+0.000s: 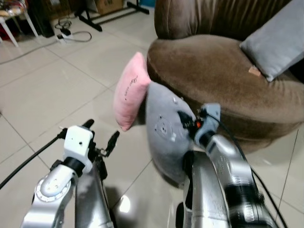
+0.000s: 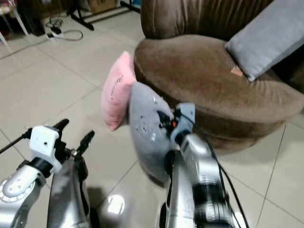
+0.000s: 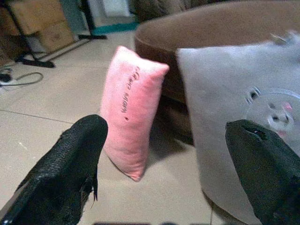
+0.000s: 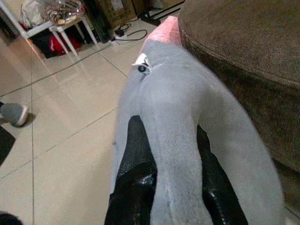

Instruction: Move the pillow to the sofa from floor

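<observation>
My right gripper (image 1: pixel 186 122) is shut on a grey pillow (image 1: pixel 164 130) and holds it off the tiled floor, just in front of the brown sofa (image 1: pixel 218 71). In the right wrist view the black fingers (image 4: pixel 136 159) pinch a fold of the grey pillow (image 4: pixel 178 122). A pink pillow (image 1: pixel 129 90) stands on its edge on the floor, leaning against the sofa's front. My left gripper (image 1: pixel 100 134) is open, low and to the left of both pillows, with nothing between its fingers (image 3: pixel 70 164).
Another grey cushion (image 1: pixel 278 38) rests on the sofa seat at the right. A power strip and cables (image 1: pixel 69 34) lie on the floor at the back left, near a black stand's legs (image 1: pixel 102 19). Open tiled floor (image 1: pixel 47 95) stretches to the left.
</observation>
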Controlling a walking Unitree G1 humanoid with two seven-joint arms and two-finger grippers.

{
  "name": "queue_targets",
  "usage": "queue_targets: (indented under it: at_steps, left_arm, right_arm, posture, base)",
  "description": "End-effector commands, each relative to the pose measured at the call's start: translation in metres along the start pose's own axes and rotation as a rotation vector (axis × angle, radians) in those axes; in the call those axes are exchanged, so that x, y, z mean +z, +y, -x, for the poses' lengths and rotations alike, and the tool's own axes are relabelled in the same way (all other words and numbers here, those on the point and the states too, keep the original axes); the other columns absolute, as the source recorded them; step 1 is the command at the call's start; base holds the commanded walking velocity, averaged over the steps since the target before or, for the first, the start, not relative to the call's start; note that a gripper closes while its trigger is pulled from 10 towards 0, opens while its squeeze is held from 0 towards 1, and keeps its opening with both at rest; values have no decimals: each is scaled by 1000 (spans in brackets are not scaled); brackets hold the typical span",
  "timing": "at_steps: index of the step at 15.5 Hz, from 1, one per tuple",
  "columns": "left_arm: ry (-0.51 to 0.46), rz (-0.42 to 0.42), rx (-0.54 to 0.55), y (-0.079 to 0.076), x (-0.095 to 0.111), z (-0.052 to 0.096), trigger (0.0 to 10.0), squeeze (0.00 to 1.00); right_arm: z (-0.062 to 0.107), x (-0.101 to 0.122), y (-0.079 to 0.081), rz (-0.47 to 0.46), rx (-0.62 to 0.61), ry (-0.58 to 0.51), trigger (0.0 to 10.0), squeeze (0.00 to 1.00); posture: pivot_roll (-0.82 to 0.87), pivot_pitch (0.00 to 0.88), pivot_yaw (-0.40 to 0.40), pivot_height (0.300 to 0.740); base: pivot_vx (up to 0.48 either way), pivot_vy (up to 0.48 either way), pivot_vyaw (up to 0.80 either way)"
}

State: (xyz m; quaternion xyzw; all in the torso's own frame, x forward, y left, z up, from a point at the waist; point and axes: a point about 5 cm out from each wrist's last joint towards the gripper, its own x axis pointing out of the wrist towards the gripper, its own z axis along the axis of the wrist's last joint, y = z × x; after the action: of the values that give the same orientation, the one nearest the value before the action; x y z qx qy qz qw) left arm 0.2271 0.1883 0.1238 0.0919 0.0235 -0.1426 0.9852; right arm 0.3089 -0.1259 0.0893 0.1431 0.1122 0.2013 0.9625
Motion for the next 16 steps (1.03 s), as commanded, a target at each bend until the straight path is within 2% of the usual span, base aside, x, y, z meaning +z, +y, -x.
queue_targets:
  at_steps: [1, 6, 7, 8, 9, 10, 12, 13, 15, 16]
  left_arm:
    - [-27, -15, 35, -3, 5, -2, 10000, 490]
    - [-20, -17, 123, 1, 3, -5, 10000, 494]
    - [-24, 6, 183, 5, 2, -2, 10000, 494]
    - [-26, 0, 215, 8, 3, 1, 10000, 486]
    - [-27, -29, 219, 9, 5, 1, 10000, 490]
    - [-38, -51, 211, 9, 9, -2, 10000, 490]
    - [-37, -46, 231, 11, 10, -6, 10000, 490]
    - [-28, -50, 233, 12, 9, -7, 10000, 490]
    - [-45, -58, 220, 12, 10, -12, 10000, 494]
    - [-56, -55, 205, 11, 12, -14, 10000, 494]
  right_arm:
    - [7, 20, 15, -11, 26, -87, 0, 0]
    - [23, 34, 30, -54, 34, -177, 0, 0]
    - [29, 37, 34, -52, 27, -155, 2118, 0]
    - [31, 36, 34, -26, 7, -132, 10000, 0]
    - [33, 36, 33, -24, -22, -147, 10000, 0]
    - [32, 39, 32, -62, -43, -167, 10000, 0]
    - [29, 46, 33, -128, -57, -203, 10000, 0]
    - [30, 50, 33, -123, -63, -210, 10000, 0]
    - [35, 55, 31, -29, -101, -238, 10000, 0]
    - [38, 55, 30, -33, -96, -257, 10000, 0]
  posture:
    - [-36, 0, -25, 408]
    - [-51, 0, -31, 408]
    - [-50, 0, -37, 408]
    - [-42, 0, -39, 408]
    - [-28, 0, -38, 418]
    - [-25, 0, -36, 428]
    - [-29, 0, -24, 452]
    - [-32, 0, -23, 462]
    - [-56, 0, -10, 482]
    - [-60, 0, -8, 492]
  base:
    - [0, 0, 0]
    - [0, 0, 0]
    - [0, 0, 0]
    - [0, 0, 0]
    - [0, 0, 0]
    - [0, 0, 0]
    - [0, 0, 0]
    - [0, 0, 0]
    - [0, 0, 0]
    - [0, 0, 0]
